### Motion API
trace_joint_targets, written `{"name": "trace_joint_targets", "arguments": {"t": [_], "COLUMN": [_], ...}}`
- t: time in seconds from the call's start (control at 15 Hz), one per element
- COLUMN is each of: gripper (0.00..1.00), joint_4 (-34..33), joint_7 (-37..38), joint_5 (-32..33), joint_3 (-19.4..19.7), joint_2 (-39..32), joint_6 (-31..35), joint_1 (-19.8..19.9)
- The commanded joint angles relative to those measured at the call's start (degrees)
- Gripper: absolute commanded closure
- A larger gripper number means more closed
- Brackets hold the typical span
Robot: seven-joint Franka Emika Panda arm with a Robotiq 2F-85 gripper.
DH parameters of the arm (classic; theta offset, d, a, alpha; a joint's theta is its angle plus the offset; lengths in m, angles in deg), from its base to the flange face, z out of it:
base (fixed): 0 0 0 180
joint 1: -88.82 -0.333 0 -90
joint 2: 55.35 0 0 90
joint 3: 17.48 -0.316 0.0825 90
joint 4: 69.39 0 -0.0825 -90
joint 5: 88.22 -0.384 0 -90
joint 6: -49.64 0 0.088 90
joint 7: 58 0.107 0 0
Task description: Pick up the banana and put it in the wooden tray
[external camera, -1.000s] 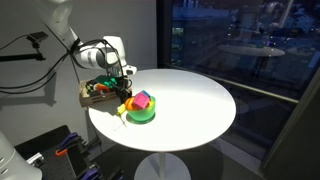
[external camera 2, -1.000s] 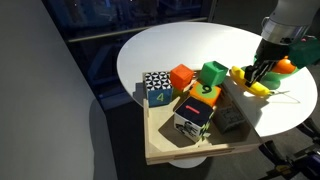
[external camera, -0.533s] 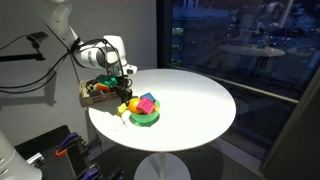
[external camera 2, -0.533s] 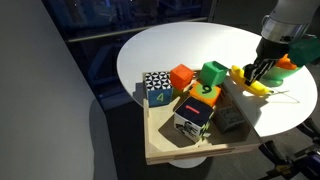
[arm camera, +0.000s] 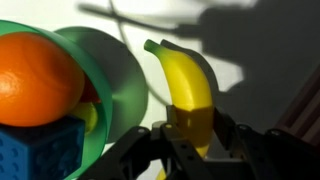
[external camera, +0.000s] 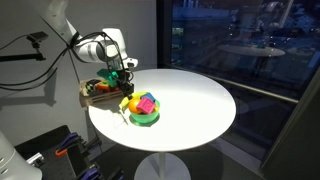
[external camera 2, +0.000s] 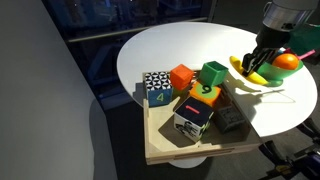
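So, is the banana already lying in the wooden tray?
No, the banana is clamped in the gripper beside the green bowl, apart from the wooden tray.

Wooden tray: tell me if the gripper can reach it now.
Probably yes: the gripper, shut on the banana, hangs just beside the wooden tray with nothing between them, though blocks crowd the tray.

The arm (external camera: 66, 25) reaches in from the upper left in an exterior view and bends at the white wrist (external camera: 106, 46), so the gripper (external camera: 125, 80) points steeply downward on the left of the scene. In the wrist view its dark fingers (arm camera: 240, 147) are closed on the lower end of the banana (arm camera: 188, 85), one on each side.
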Motion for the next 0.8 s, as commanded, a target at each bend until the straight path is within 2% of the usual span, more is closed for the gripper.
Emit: {"name": "trace_joint_targets", "arguments": {"t": [0.0, 0.73], "gripper": [0.83, 0.83], "joint_4": [-1.78, -2.9], "joint_7": [0.21, -1.48], "joint_5": [-1.55, -2.45], "joint_3": [-1.16, -6.08], "joint_2": [1.88, 5.35], "joint_6": [-2.42, -2.28], "joint_1": [-0.38, -3.32]}}
